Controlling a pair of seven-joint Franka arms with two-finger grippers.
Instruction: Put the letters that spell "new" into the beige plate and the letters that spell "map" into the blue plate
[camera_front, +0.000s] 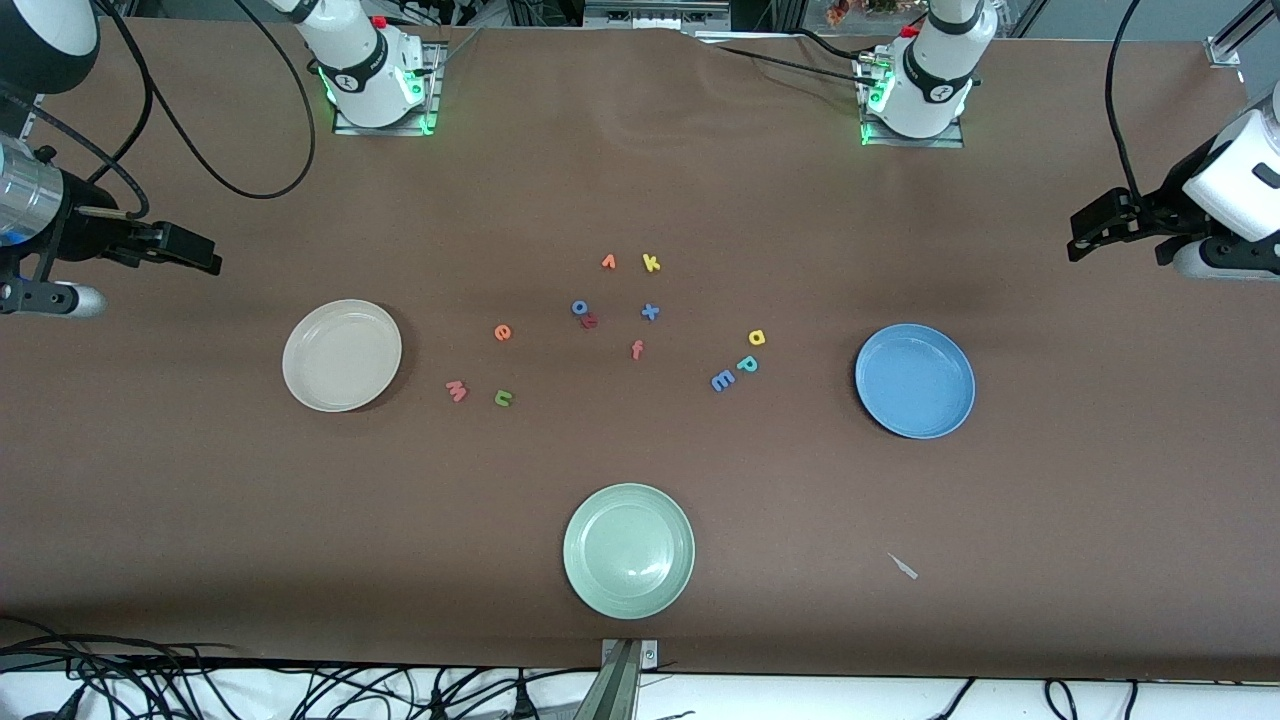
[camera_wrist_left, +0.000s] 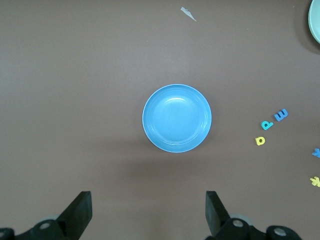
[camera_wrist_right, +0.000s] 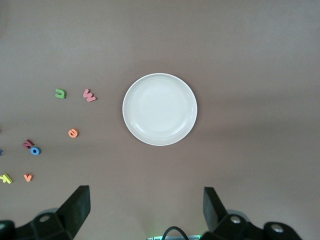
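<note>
On the brown table (camera_front: 640, 180) we see the beige plate (camera_front: 342, 355) toward the right arm's end, bare, and the blue plate (camera_front: 915, 380) toward the left arm's end, also bare. Between them we log loose foam letters: orange e (camera_front: 503, 333), pinkish-red w (camera_front: 456, 390) and green n (camera_front: 503, 399) near the beige plate; yellow a (camera_front: 757, 338), teal p (camera_front: 746, 364) and blue m (camera_front: 722, 380) near the blue plate. We note the left gripper (camera_wrist_left: 148, 215) up over the table's edge past the blue plate, jaws wide, holding nothing; the right gripper (camera_wrist_right: 146, 212) likewise past the beige plate, jaws wide, holding nothing. A pale green plate (camera_front: 629, 551) sits nearest the camera.
</note>
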